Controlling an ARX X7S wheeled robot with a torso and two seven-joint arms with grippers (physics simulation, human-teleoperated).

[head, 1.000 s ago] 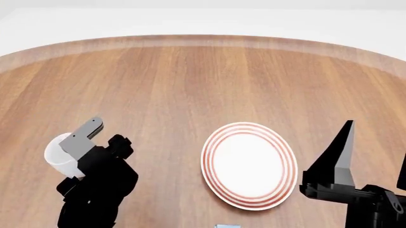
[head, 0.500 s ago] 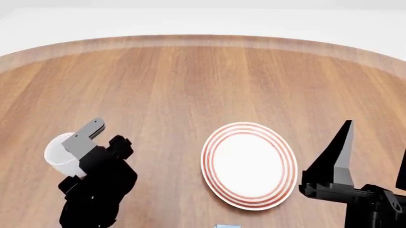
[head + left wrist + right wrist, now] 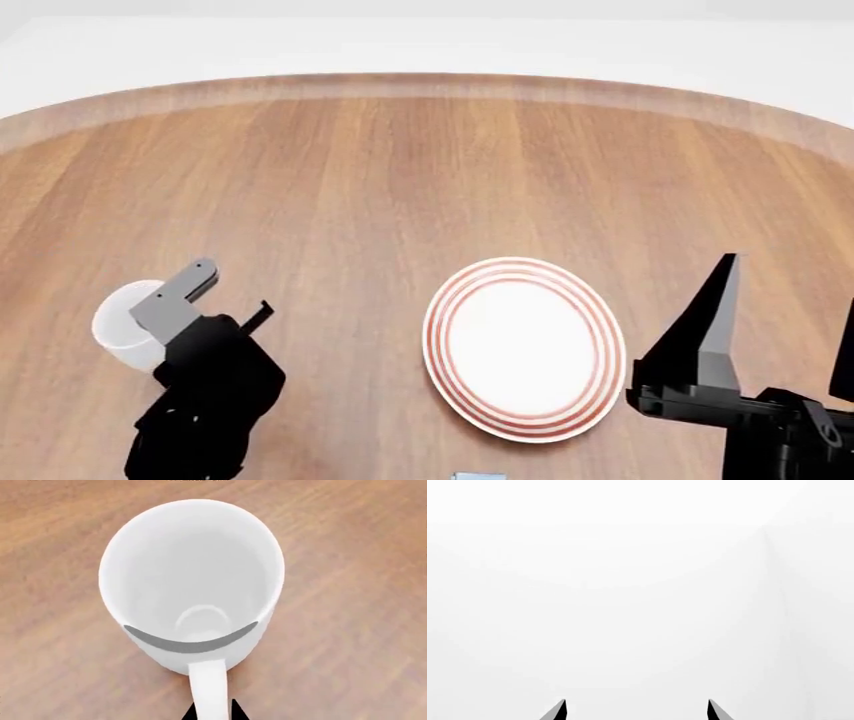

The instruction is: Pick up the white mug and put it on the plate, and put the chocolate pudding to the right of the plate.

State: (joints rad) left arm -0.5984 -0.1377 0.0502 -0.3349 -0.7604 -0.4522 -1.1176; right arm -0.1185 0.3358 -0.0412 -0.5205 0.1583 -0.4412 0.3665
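White ceramic fills the left wrist view: the white mug [image 3: 191,582] stands upright on the wooden counter [image 3: 400,170], its loop handle running down between the two dark tips of the left pincer [image 3: 213,711], which sit tight against either side of the handle, so I judge that pincer closed on the handle. From the head view the mug [image 3: 120,325] sits toward the counter's left edge with the left pincer [image 3: 200,300] over its right side; nothing shows it raised off the wood. The plate [image 3: 525,348] with its red rings lies bare nearer the counter's right edge, well apart from the mug. The right pincer [image 3: 714,330] hangs to the right of the plate, its fingertips parted and holding nothing; its wrist camera sees only blank white between the tips. Only a sliver of the chocolate pudding [image 3: 478,476] peeks in at the near edge, below the plate. By my reading the task is at its first step: the mug is gripped but not carried to the plate, and the pudding is untouched, not yet placed right of the plate.
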